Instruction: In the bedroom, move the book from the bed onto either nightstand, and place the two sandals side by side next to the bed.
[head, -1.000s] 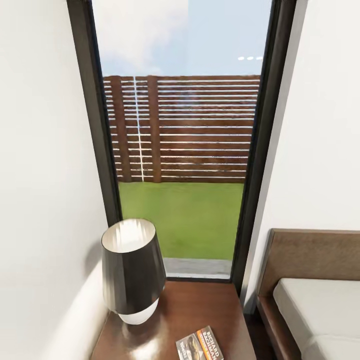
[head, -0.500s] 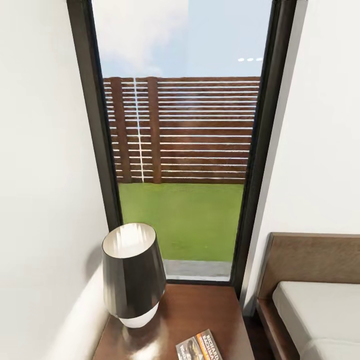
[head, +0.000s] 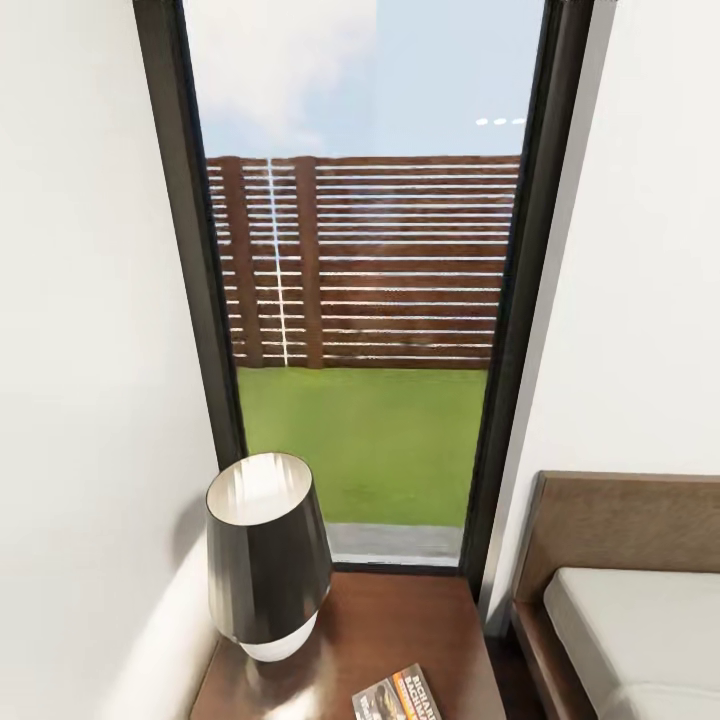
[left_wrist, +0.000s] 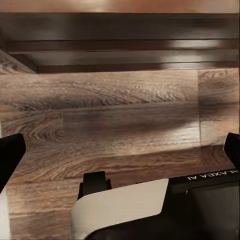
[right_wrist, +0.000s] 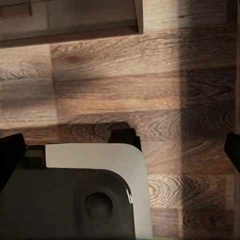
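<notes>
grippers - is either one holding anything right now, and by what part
Nothing is held. The left gripper and the right gripper both stand open over bare wood floor. The book lies on the nightstand, untouched.

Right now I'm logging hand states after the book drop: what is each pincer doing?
Left pincer: open, holding nothing.
Right pincer: open, holding nothing.

The right wrist view looks down on the brown wood-plank floor (right_wrist: 165, 95), crossed by a band of shadow. The right pincer (right_wrist: 120, 152) is spread wide, its dark fingertips (right_wrist: 10, 155) at opposite edges of the picture with only floor between them. A white and dark grey part of the robot (right_wrist: 90, 195) lies below, and a dark wooden edge (right_wrist: 75, 30) runs along the far side.
</notes>
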